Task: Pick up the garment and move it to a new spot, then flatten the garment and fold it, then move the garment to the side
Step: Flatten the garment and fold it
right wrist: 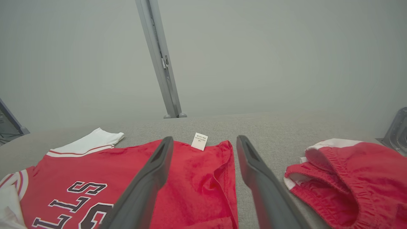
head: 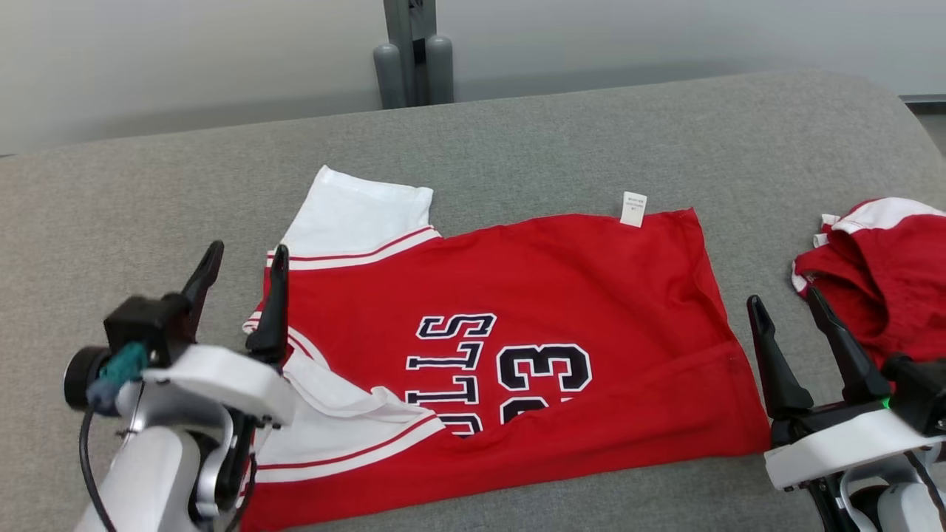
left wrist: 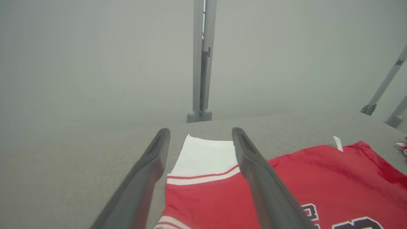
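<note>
The garment [head: 532, 310] is a red jersey with white sleeves and dark lettering, lying spread on the grey padded table [head: 517, 148], collar end toward the left. My left gripper [head: 247, 258] hovers open over the collar and sleeve end, nothing between its fingers. In the left wrist view the gripper [left wrist: 201, 133] frames the white sleeve [left wrist: 206, 156]. My right gripper [head: 783, 299] stands open just off the jersey's hem at the lower right. In the right wrist view that gripper [right wrist: 205, 141] straddles the hem edge of the jersey [right wrist: 197, 178].
A second red garment with white trim [head: 879, 258] lies bunched at the table's right edge, close to my right gripper; it shows as red shorts [right wrist: 349, 178] in the right wrist view. A grey post [head: 414, 52] rises behind the table's far edge.
</note>
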{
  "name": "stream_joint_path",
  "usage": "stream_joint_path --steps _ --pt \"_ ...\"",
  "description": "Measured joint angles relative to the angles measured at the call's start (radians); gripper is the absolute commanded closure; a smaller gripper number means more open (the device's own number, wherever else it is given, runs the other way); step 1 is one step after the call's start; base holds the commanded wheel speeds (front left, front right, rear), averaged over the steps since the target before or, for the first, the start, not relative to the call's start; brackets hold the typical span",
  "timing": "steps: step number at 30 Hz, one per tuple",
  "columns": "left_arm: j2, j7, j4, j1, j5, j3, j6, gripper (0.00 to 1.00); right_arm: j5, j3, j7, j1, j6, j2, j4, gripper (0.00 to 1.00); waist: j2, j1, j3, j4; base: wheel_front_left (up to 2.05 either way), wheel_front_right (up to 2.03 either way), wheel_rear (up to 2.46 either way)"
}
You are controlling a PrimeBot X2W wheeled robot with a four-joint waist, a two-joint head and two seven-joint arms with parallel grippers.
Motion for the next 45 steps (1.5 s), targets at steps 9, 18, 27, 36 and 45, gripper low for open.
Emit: stream_joint_path --steps 9,18,27,36,45 --pt "-0.005 0.142 0.345 -0.359 -0.068 -0.020 -0.122 0.00 0.026 0.053 -0.013 -0.056 0.000 -0.006 0.022 0.00 0.0000 0.0000 0.078 -0.074 0.00 0.00 0.00" --pt "0.000 0.216 0.723 -0.631 -0.091 -0.023 -0.194 0.00 0.058 0.119 -0.051 -0.124 0.000 -0.015 0.065 0.00 0.0000 0.0000 0.185 -0.159 0.00 0.00 0.00" --pt "0.050 0.256 0.960 -0.787 -0.095 -0.030 -0.231 0.00 0.087 0.162 -0.082 -0.177 0.000 -0.040 0.100 0.00 0.0000 0.0001 0.277 -0.217 0.00 0.00 0.00" --pt "0.035 0.311 1.066 -0.872 -0.106 -0.050 -0.263 1.00 0.112 0.194 -0.080 -0.207 0.000 -0.078 0.117 0.00 0.0000 0.0001 0.300 -0.220 0.00 0.00 0.00" --pt "0.018 0.330 1.092 -0.926 -0.106 -0.087 -0.284 1.00 0.243 0.261 -0.019 -0.371 0.000 -0.174 0.165 0.00 0.0000 0.0001 0.309 -0.193 0.00 0.00 0.00"
